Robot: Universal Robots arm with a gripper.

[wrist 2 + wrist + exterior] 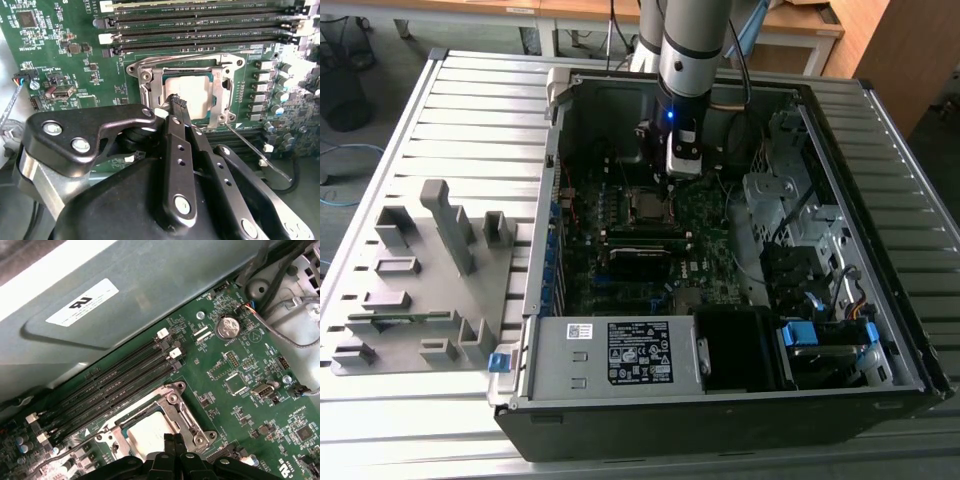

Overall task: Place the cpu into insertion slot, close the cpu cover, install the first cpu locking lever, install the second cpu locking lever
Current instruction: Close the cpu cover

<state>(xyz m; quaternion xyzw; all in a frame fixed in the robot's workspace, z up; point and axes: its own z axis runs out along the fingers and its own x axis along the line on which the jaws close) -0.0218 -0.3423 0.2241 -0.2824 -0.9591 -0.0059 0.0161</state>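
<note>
Inside an open computer case (540, 240) lying on a slatted metal desk (470, 110), the robot arm reaches down to the insertion slot (647, 205) on the green motherboard (60, 60). The cpu (195, 92), a small square chip with a dull grey top, is seen seated in the insertion slot. The cpu cover (156, 82), a thin silvery frame, appears to lie flat over it. The hand (177, 102) is clenched, its black fingers pressed together with nothing seen between them, and the tips are at or just above the cover's edge on one side of the insertion slot. A thin wire locking lever (255, 150) is seen sticking out from a corner of the insertion slot, apparently unlatched. The cpu is judged light, stiff and fragile, to be touched only at its edges. The cover is judged to be stiff sheet metal, and the lever springy, thin and slippery, best taken near its bent free end. Long black memory slots (200, 30) run just beside the insertion slot. Small upright components (272, 95) crowd the side near the lever, so little room is left there.
</note>
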